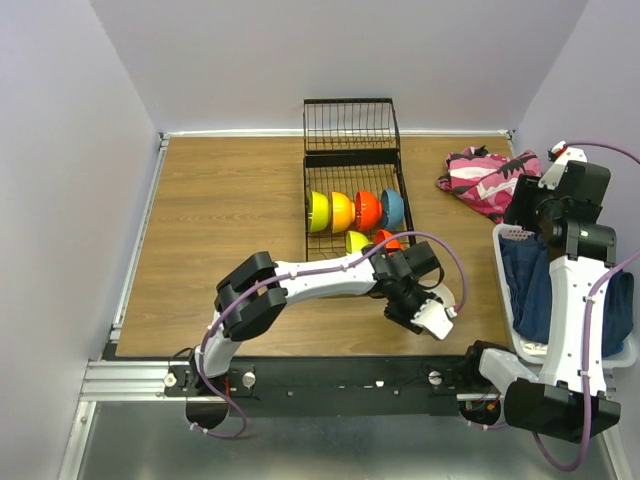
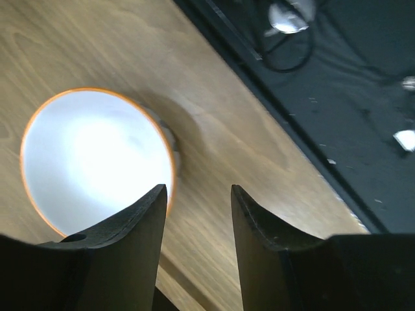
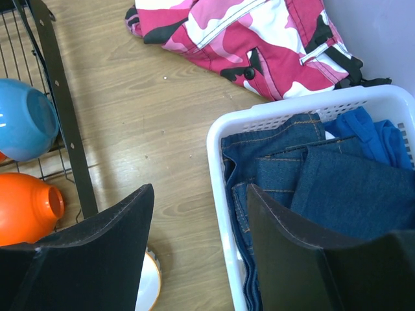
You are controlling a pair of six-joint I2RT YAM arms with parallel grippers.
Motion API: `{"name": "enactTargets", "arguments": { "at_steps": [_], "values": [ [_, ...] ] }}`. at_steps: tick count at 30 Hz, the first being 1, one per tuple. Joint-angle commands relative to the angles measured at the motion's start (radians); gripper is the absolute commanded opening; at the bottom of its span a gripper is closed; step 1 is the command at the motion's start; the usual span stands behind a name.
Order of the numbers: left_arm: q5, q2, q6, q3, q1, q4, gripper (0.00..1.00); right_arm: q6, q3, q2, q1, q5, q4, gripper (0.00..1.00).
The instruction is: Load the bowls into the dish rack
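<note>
No legible text, labels, brands or numbers — none in any view.

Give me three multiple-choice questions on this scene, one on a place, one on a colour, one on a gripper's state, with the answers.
1. Where is the orange-rimmed bowl? A in the dish rack; B on the table at the left gripper; C in the right gripper.
2. What colour is the right-end bowl in the rack's far row? A blue; B green; C white.
3. How is the right gripper? A shut on a bowl; B shut, empty; C open, empty.
Key: 1 B, it sits on bare wood by that gripper. 2 A, it shows blue against the rack's right wall. 3 C, its jaws stand apart with nothing between.
</note>
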Motion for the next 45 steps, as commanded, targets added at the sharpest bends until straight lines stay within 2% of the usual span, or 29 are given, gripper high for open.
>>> {"name": "enactTargets", "arguments": {
  "at_steps": [1, 10, 16, 17, 21, 29, 34, 39, 40, 45],
  "values": [
    [-0.037, 0.057, -0.018, 0.057, -0.004, 0.091, 0.52, 0.009, 0.025, 0.016, -0.01, -0.019, 0.022, 0.67],
    [-0.08, 0.127, 0.005, 0.08, -0.004, 0.07, 0.4, 0.012, -0.004, 0.014, -0.01, -0.022, 0.023, 0.67],
    [-0.122, 0.115, 0.016, 0.022, -0.024, 0.084, 0.24, 0.017, -0.013, 0.007, -0.012, -0.022, 0.023, 0.67],
    [-0.131, 0.115, 0.016, 0.016, -0.027, 0.082, 0.16, 0.017, -0.013, 0.004, -0.012, -0.02, 0.022, 0.67],
    [-0.131, 0.092, 0.002, -0.001, -0.041, 0.073, 0.01, 0.015, -0.016, -0.002, -0.013, -0.017, 0.019, 0.67],
    [-0.053, -0.053, -0.05, -0.063, -0.059, 0.038, 0.0, 0.01, 0.011, 0.007, -0.013, -0.01, 0.005, 0.67],
    [0.002, -0.23, -0.111, -0.11, -0.059, 0.009, 0.0, 0.009, 0.022, 0.016, -0.013, -0.005, 0.002, 0.67],
    [0.056, -0.417, -0.287, -0.136, -0.029, 0.044, 0.0, 0.0, 0.01, 0.007, -0.013, 0.015, -0.001, 0.67],
    [0.071, -0.446, -0.385, -0.148, -0.013, 0.064, 0.0, -0.002, 0.001, 0.001, -0.013, 0.021, -0.001, 0.67],
    [0.165, -0.654, -0.731, -0.3, 0.194, 0.275, 0.0, -0.008, -0.013, 0.008, -0.015, 0.027, -0.003, 0.67]
  ]
}}
